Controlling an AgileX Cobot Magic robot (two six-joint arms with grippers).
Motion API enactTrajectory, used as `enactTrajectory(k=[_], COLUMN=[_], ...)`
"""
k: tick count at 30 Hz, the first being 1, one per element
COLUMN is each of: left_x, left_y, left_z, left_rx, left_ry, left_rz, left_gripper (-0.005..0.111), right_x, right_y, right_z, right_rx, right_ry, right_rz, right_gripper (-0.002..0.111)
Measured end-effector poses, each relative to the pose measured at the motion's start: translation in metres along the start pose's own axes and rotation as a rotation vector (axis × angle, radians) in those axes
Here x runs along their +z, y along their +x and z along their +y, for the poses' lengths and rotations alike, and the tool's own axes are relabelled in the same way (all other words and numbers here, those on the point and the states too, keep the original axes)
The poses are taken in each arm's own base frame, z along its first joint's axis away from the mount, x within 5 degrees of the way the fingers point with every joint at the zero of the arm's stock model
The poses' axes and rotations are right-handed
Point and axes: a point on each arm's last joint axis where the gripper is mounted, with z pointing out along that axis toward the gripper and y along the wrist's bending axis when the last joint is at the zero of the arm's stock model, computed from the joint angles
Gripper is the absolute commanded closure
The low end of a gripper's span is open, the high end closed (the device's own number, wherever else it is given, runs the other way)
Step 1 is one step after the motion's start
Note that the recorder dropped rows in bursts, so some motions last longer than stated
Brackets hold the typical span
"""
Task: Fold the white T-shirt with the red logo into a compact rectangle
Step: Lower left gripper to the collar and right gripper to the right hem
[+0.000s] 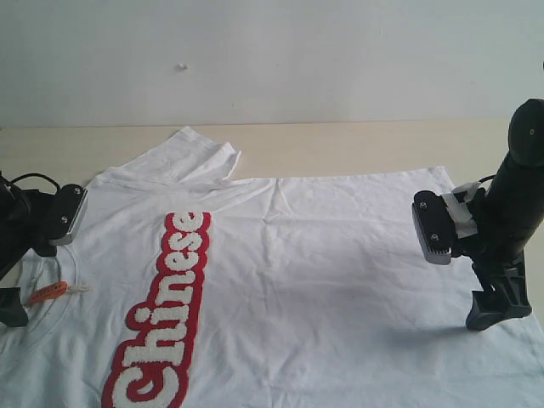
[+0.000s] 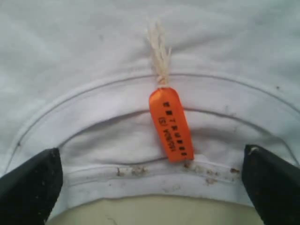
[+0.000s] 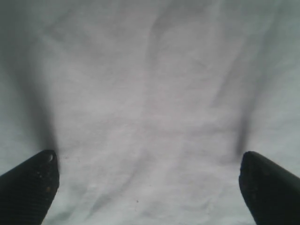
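A pale beige table (image 1: 340,144) fills the scene and runs back to a plain white wall (image 1: 272,59), which carries one small mark (image 1: 181,65). The white T-shirt (image 1: 340,272) lies spread flat and front up over most of the table, with its neck toward the left of the exterior view and its hem toward the right. The far sleeve (image 1: 200,157) lies rumpled, with its edge turned over. The red logo (image 1: 166,314), with fuzzy white letters reading "Chinese", crosses the chest and runs off the near edge of that view. At the neck, the ribbed collar (image 2: 117,176) curves across the cloth, and bare table shows just past it. A small orange tag (image 2: 171,124) on a pale string lies on the collar. The left gripper (image 2: 150,159) hangs over the collar with its jaws spread wide, one finger on either side of the tag, and it holds nothing. The right gripper (image 3: 149,159) sits over plain, lightly creased white cloth near the hem, its jaws also spread wide and holding nothing. Whether its fingertips touch the cloth cannot be told.
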Motion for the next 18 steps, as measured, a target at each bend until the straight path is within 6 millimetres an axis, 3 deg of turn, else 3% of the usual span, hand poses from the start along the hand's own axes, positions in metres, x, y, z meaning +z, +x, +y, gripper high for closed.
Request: enactTrajectory(k=[18], left_x=[0.0067], left_y=[-0.0045], left_z=[-0.0006], left_rx=[0.012], left_ry=[0.020], left_rz=[-0.050], left_gripper=[0.001], right_x=[0.0020], right_y=[0.0006], right_z=[0.0046], right_rx=[0.002], right_ry=[-0.056], right_rz=[0.006], right_gripper=[0.003])
